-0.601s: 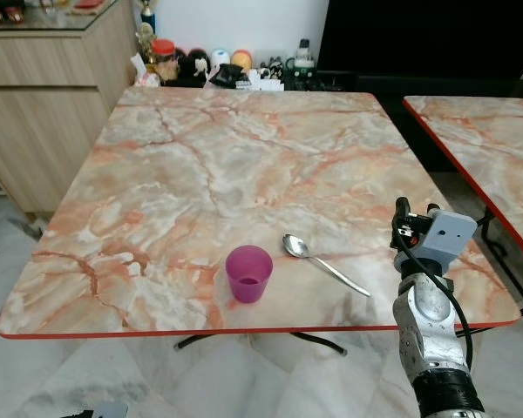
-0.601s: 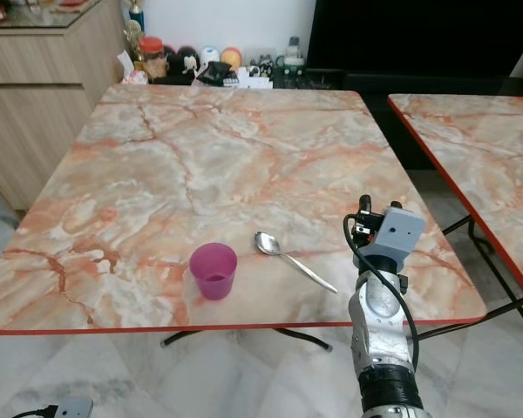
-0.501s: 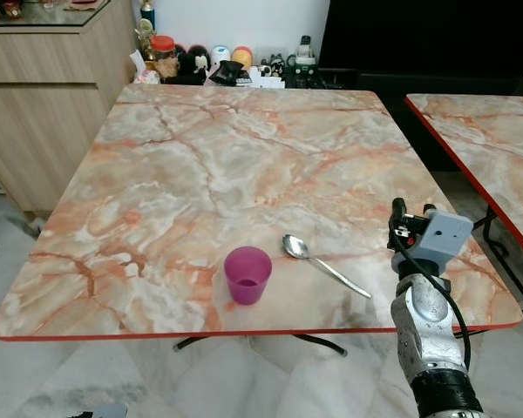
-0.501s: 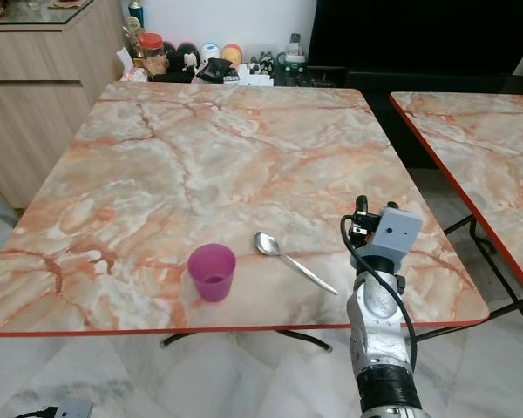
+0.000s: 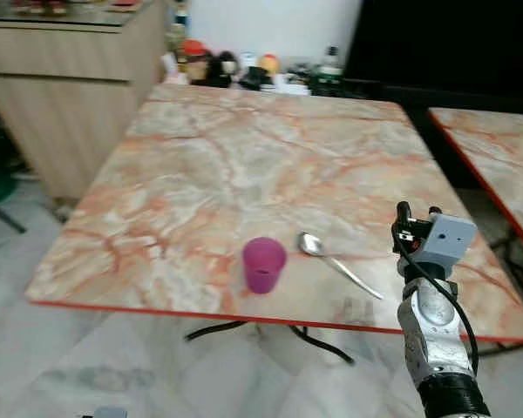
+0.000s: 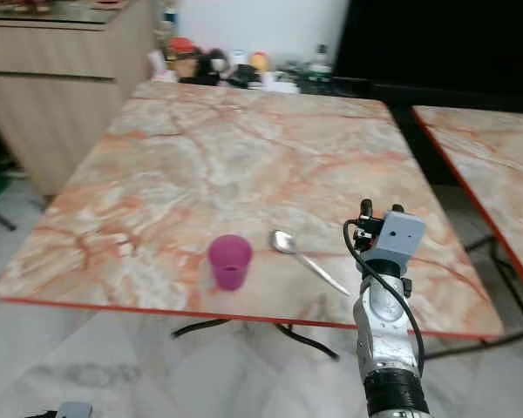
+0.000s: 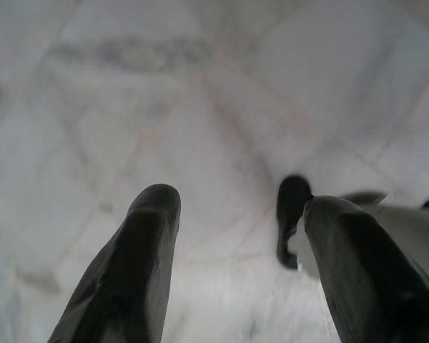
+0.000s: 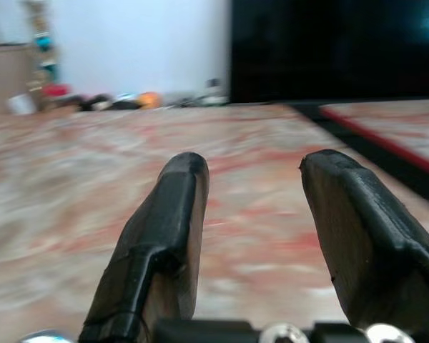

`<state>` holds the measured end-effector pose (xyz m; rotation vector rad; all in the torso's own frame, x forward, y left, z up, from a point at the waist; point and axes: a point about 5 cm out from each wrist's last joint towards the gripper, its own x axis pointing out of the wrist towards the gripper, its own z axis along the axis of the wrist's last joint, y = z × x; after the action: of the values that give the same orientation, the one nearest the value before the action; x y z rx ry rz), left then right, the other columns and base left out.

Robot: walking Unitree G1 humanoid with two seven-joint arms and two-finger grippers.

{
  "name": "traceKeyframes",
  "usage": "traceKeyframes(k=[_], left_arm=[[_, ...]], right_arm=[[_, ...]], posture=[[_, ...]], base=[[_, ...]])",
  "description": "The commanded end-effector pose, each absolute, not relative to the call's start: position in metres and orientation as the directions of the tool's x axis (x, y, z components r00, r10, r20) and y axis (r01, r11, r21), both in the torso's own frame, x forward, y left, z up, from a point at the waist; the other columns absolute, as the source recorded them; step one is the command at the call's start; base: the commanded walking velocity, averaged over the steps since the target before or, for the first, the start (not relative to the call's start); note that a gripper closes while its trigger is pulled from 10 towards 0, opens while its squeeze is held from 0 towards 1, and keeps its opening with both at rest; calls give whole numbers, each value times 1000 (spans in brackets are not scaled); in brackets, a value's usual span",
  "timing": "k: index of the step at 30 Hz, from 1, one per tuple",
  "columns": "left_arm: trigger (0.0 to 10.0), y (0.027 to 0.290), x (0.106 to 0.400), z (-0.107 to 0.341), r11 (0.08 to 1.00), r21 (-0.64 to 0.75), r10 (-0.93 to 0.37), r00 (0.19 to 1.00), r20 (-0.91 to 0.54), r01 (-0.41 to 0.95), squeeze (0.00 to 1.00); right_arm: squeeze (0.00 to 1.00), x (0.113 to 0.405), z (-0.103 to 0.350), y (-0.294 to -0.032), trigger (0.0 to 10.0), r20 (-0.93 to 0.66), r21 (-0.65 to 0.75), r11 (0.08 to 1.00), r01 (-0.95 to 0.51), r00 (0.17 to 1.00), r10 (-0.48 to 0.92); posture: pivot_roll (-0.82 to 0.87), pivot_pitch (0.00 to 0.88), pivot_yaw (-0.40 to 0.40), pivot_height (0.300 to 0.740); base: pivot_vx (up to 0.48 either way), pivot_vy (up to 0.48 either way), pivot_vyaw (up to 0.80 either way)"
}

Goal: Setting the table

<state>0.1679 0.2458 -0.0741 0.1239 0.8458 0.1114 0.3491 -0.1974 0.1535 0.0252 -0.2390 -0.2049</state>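
Purple cup (image 5: 264, 264): near desk (image 5: 244, 165) front edge, spoon (image 5: 336, 265) just beside, a laid place.
Right claw (image 5: 415, 212): beyond spoon, fingers wide, empty.
Left claw (image 7: 236, 243): hangs idle, wide.

Glossy marble-look table (image 5: 244, 165), shiny metal spoon (image 5: 336, 264), seemingly plastic purple cup (image 5: 263, 264)
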Motion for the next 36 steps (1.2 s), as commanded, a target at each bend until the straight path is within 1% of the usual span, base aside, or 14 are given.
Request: traceKeyframes(k=[1,9,15,18,20,23,25,26,27,29,31,32,35,36], left_arm=[[10000,245,159,-79,987,156,148,629,-763,-43,0],[10000,245,159,-79,987,155,147,627,-765,-43,0],[10000,247,157,-79,987,157,151,620,-770,-45,0],[10000,248,156,-80,986,158,152,616,-773,-45,0],[10000,248,156,-80,986,158,152,615,-774,-45,0],[10000,248,155,-80,987,157,151,612,-777,-43,0],[10000,248,155,-80,987,157,150,611,-777,-43,0],[10000,246,155,-81,987,161,137,608,-782,-16,0],[10000,246,155,-81,987,161,137,608,-782,-16,0],[10000,245,154,-81,987,160,140,607,-782,-20,0],[10000,245,154,-82,987,160,139,606,-783,-19,0],[10000,245,154,-82,987,160,138,604,-785,-17,0],[10000,245,153,-82,987,157,135,601,-788,-16,0],[10000,245,153,-82,987,157,135,601,-788,-16,0]], right_arm=[[0,349,156,-199,10000,241,36,980,198,949,-200],[0,350,155,-201,10000,236,41,978,204,949,-208],[0,349,154,-204,10000,230,55,975,214,948,-221],[0,349,156,-210,10000,228,49,975,219,948,-224],[0,350,156,-212,10000,219,35,975,219,950,-221],[0,354,146,-224,10000,96,-78,976,205,976,-197],[0,354,143,-226,10000,69,-102,975,197,979,-191],[0,353,142,-228,10000,41,-104,987,126,992,-123],[0,353,142,-228,10000,41,-104,987,126,992,-123],[0,352,138,-226,10000,-8,-169,985,-17,1000,16],[0,350,139,-225,10000,-16,-176,981,-77,997,75],[0,349,138,-225,10000,-32,-156,981,-114,993,111],[0,345,135,-233,10000,-114,-161,958,-237,969,220],[0,345,135,-233,10000,-114,-161,958,-237,969,220]], posture=[[105,113,-43,740],[106,114,-42,740],[107,114,-41,740],[106,115,-41,740],[106,115,-42,740],[104,115,-42,740],[104,115,-42,740],[106,115,-43,740],[106,115,-43,740],[103,116,-44,740],[102,116,-44,740],[102,116,-44,740],[102,116,-44,740],[102,116,-44,740]], base=[[0,0,800],[0,0,750],[0,0,0],[0,0,0],[0,0,0],[0,0,0],[0,0,0],[0,0,0],[0,0,0],[0,0,0],[0,0,0],[0,0,0],[0,0,0],[0,0,0]])
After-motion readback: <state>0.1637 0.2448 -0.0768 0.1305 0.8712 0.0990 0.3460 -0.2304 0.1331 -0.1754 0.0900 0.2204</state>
